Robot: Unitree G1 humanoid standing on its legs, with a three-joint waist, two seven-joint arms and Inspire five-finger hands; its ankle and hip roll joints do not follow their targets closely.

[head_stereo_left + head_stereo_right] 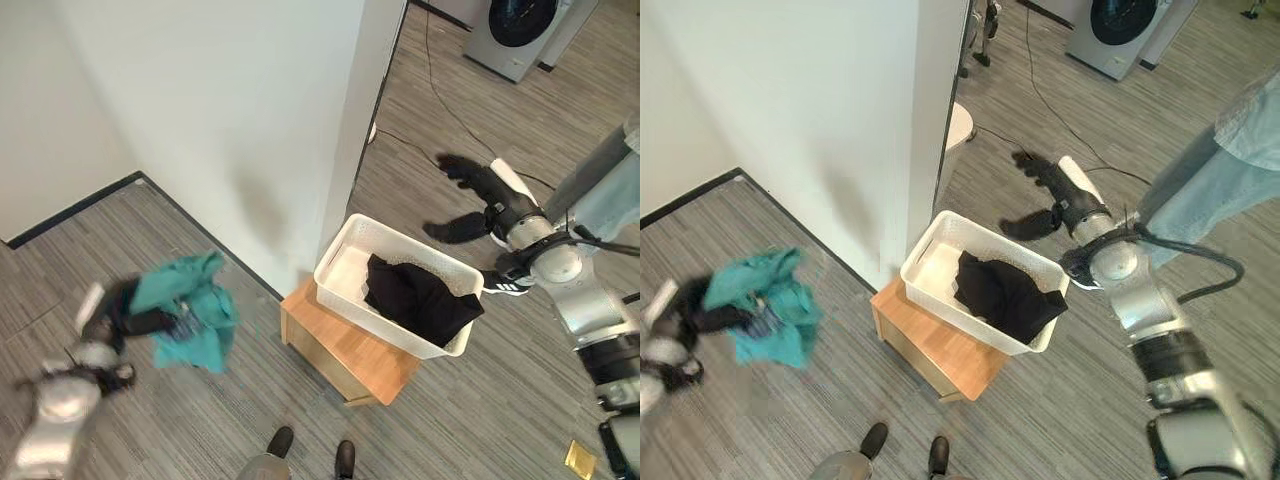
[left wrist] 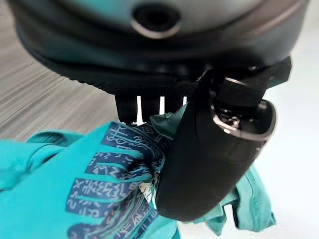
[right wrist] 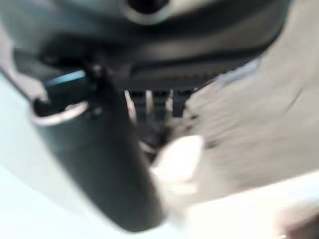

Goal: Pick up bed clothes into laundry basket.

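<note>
Since the teal garment is soft, light cloth, I expect it to drape and swing rather than resist — a bunched pinch through several folds looks safer to me than a grip on one loose edge, which could slip free. My left hand has exactly that: thumb and fingers curled round a wad of it, with the rest hanging below, held up above the grey plank floor and well apart from the white laundry basket. That basket sits on a low wooden stand, a black garment already lying in it. My right hand hovers beyond the basket's far edge — fingers straight, thumb spread, holding nothing.
</note>
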